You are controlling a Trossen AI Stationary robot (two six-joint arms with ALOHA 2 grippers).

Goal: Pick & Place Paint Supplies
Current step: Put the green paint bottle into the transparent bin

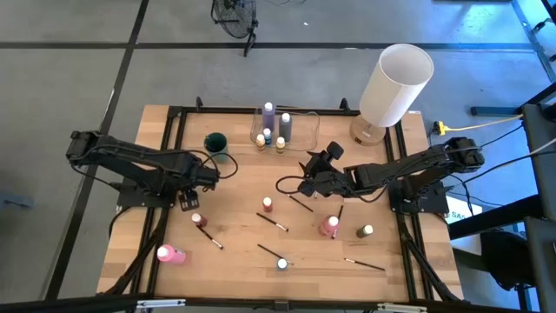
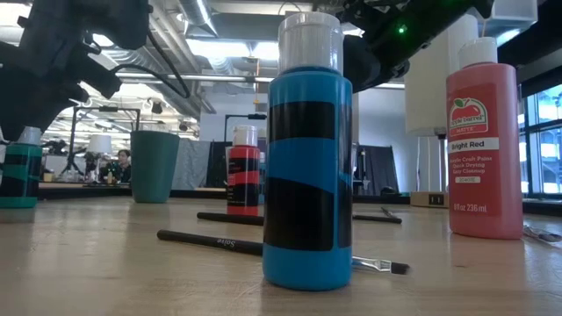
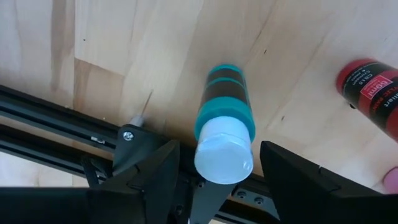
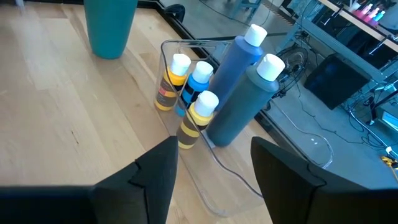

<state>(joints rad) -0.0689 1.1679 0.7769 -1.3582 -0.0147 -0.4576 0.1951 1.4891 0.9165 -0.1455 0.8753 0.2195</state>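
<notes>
Container (image 4: 186,50): five bottles. Left gripper (image 3: 217,180) jaws straddle teal bottle (image 3: 225,121); right gripper (image 4: 211,168) jaws apart, empty.

Near the table's (image 1: 156,139) far edge, at its middle: clear container (image 1: 295,122) with five bottles (image 1: 268,113) inside. Just left of it, a cup (image 1: 215,142). At the far right corner, a large cylinder (image 1: 395,83). Toward the near edge: scattered bottles (image 1: 329,226) and paintbrushes (image 1: 272,222). Near the near left corner, a bottle standing upright (image 1: 170,254).
</notes>
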